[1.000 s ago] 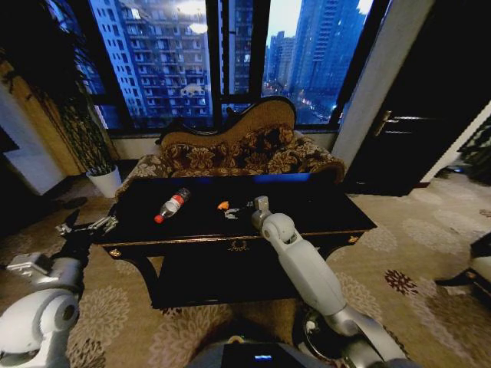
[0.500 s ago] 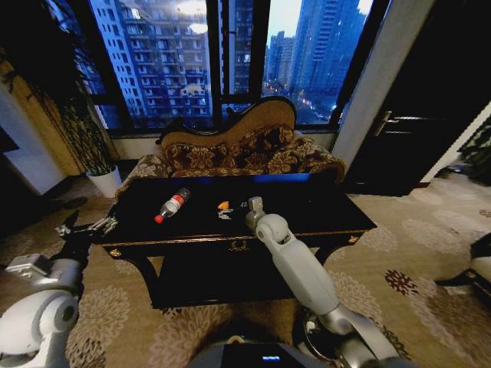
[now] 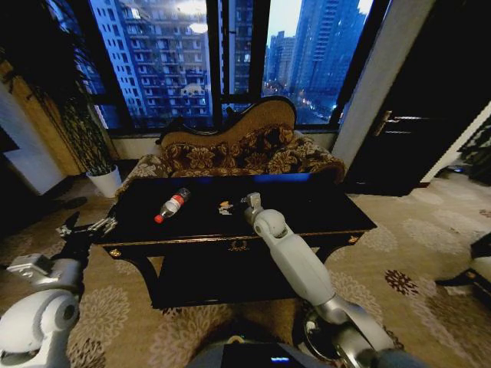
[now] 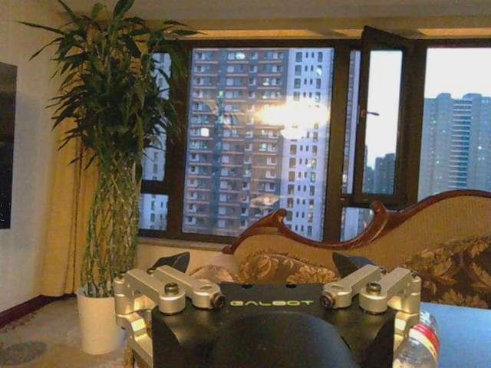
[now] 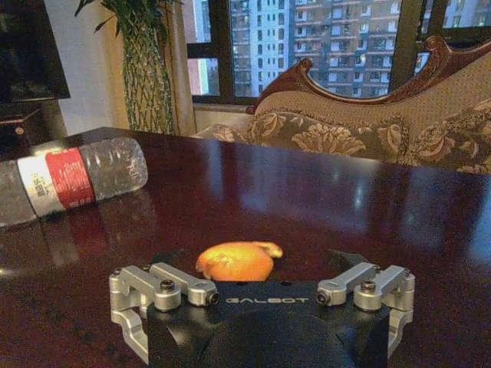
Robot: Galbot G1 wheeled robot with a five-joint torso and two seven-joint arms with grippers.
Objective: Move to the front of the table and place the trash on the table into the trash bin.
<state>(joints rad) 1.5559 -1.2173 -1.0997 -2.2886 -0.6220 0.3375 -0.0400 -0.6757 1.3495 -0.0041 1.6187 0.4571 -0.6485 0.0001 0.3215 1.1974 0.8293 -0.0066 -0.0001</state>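
Right wrist view, lower centre: the right gripper (image 5: 258,270) hovers low over the black glossy table (image 5: 322,207), fingers spread wide around the orange peel scrap (image 5: 236,261), apparently lined up to grasp

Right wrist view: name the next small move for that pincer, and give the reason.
Probably ease the right pincer forward a little, then close. The small orange scrap lies on the black glossy-topped table between the open fingers, close in front of the pincer body and seemingly not yet gripped.
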